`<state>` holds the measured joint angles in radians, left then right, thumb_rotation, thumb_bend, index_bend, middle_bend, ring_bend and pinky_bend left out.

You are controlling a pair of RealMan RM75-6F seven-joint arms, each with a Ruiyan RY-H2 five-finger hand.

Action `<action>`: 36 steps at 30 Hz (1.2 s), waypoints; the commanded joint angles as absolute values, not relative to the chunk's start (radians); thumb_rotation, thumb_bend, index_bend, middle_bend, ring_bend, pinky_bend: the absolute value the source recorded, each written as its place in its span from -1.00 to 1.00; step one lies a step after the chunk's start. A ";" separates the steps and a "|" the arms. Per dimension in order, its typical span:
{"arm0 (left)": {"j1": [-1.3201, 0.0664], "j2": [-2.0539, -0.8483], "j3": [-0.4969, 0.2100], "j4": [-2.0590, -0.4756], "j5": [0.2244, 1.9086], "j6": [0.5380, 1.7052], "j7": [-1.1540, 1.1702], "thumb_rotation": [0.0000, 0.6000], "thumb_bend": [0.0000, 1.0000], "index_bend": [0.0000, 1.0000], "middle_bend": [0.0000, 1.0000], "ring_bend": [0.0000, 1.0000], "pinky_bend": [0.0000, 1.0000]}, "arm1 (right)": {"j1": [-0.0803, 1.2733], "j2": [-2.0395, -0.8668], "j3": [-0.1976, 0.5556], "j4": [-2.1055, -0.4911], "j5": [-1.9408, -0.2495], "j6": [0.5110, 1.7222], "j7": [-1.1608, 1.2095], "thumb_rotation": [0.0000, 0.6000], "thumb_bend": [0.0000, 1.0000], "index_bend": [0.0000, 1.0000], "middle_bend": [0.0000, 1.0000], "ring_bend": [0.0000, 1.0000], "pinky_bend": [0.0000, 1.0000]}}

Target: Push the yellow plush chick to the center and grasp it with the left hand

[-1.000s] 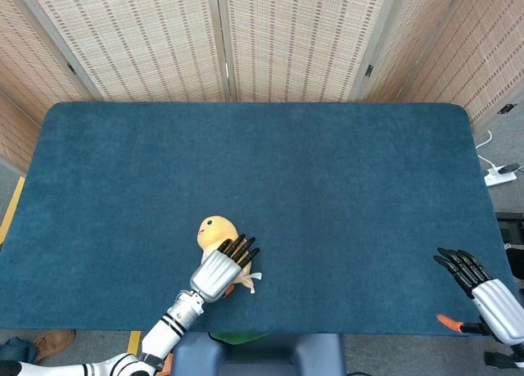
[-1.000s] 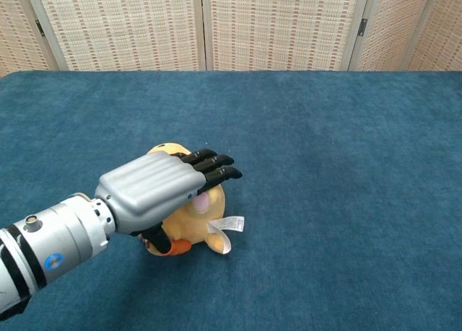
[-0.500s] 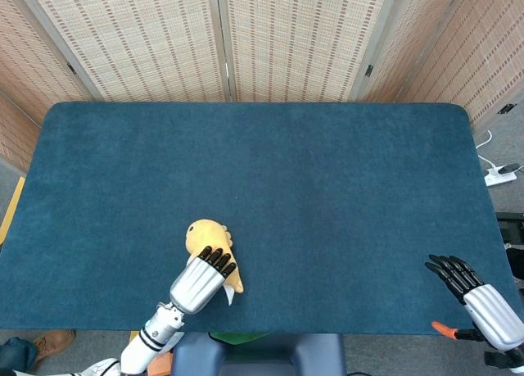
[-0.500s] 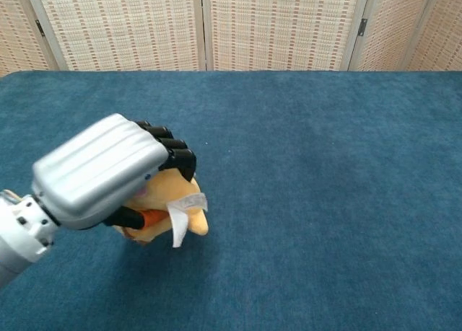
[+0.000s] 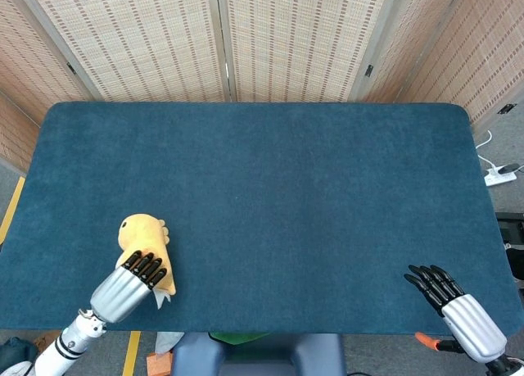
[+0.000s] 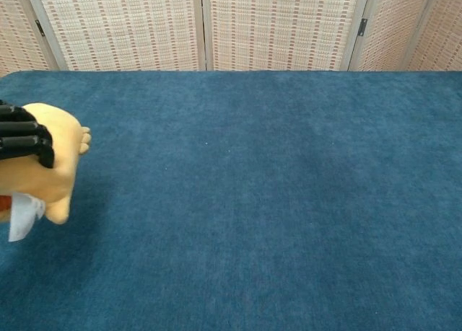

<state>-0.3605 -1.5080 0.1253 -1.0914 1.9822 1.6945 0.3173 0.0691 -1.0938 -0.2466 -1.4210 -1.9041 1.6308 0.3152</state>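
While the left hand grips it: the chick [image 5: 146,233] is over the table's near-left part, far from the centre.
Chick: yellow plush, head pointing away from the robot in the head view; a white tag [image 5: 160,295] hangs at its near end.
Left hand [image 5: 131,283]: black fingers [image 5: 147,266] curled over the chick's near half, clamped on it; silver back of the hand toward the camera.
Chest view: only the black fingers [image 6: 25,139] show at the left edge, wrapped over the chick [image 6: 50,165]; the tag [image 6: 22,214] dangles below.
Lift: the chick is raised off the cloth.
Right hand [image 5: 450,302]: at the near-right edge of the table [image 5: 311,188], well apart from the chick; fingers [image 5: 426,282] straight, side by side, holding nothing.
Table: covered in dark blue cloth.
Background: woven screens [image 5: 262,40] behind the far edge.
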 commanded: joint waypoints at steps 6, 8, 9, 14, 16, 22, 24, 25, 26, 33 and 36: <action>-0.266 -1.616 0.172 -0.703 1.873 1.693 -0.119 1.00 -0.06 0.07 0.30 0.20 0.75 | 0.060 -1.096 -0.249 -1.543 -1.923 1.573 0.165 1.00 -0.82 -1.00 -1.00 -1.00 -1.00; -0.264 -1.623 0.171 -0.677 1.860 1.672 -0.134 1.00 -0.17 -0.38 -0.07 -0.12 0.43 | 0.059 -1.100 -0.249 -1.553 -1.924 1.564 0.153 1.00 -0.82 -1.00 -1.00 -1.00 -1.00; -0.264 -1.625 0.171 -0.672 1.853 1.658 -0.144 1.00 -0.22 -0.64 -0.32 -0.34 0.25 | 0.059 -1.100 -0.250 -1.557 -1.925 1.561 0.149 1.00 -0.82 -1.00 -1.00 -1.00 -1.00; -0.263 -1.580 0.183 -0.755 1.823 1.599 -0.243 1.00 -0.38 -1.00 -1.00 -1.00 -0.45 | 0.055 -1.101 -0.254 -1.556 -1.939 1.565 0.153 1.00 -0.80 -1.00 -1.00 -1.00 -1.00; -0.260 -1.565 0.184 -0.784 1.821 1.606 -0.255 1.00 -0.46 -1.00 -1.00 -1.00 -0.57 | 0.054 -1.102 -0.254 -1.551 -1.939 1.569 0.161 1.00 -0.80 -1.00 -1.00 -1.00 -1.00; -0.243 -1.479 0.205 -0.943 1.829 1.634 -0.271 1.00 -0.53 -1.00 -1.00 -1.00 -0.71 | 0.052 -1.104 -0.254 -1.521 -1.951 1.588 0.197 1.00 -0.78 -1.00 -1.00 -1.00 -1.00; -0.233 -1.435 0.219 -1.030 1.839 1.646 -0.260 1.00 -0.54 -1.00 -1.00 -1.00 -0.73 | 0.054 -1.097 -0.252 -1.518 -1.958 1.601 0.212 1.00 -0.78 -1.00 -1.00 -1.00 -1.00; -0.229 -1.417 0.226 -1.066 1.844 1.650 -0.252 1.00 -0.54 -1.00 -1.00 -1.00 -0.73 | 0.055 -1.093 -0.251 -1.518 -1.962 1.608 0.217 1.00 -0.78 -1.00 -1.00 -1.00 -1.00; -0.224 -1.399 0.232 -1.101 1.849 1.653 -0.243 1.00 -0.54 -1.00 -1.00 -1.00 -0.73 | 0.055 -1.089 -0.250 -1.519 -1.965 1.614 0.220 1.00 -0.78 -1.00 -1.00 -1.00 -1.00; -0.196 -1.274 0.299 -1.323 1.892 1.645 -0.209 1.00 -0.55 -1.00 -1.00 -1.00 -0.75 | 0.056 -1.076 -0.256 -1.499 -1.999 1.648 0.253 1.00 -0.77 -1.00 -1.00 -1.00 -1.00; -0.159 -1.218 0.300 -1.385 1.876 1.692 -0.187 1.00 -0.55 -1.00 -1.00 -1.00 -0.77 | 0.044 -1.066 -0.246 -1.495 -1.999 1.689 0.253 1.00 -0.77 -1.00 -1.00 -1.00 -1.00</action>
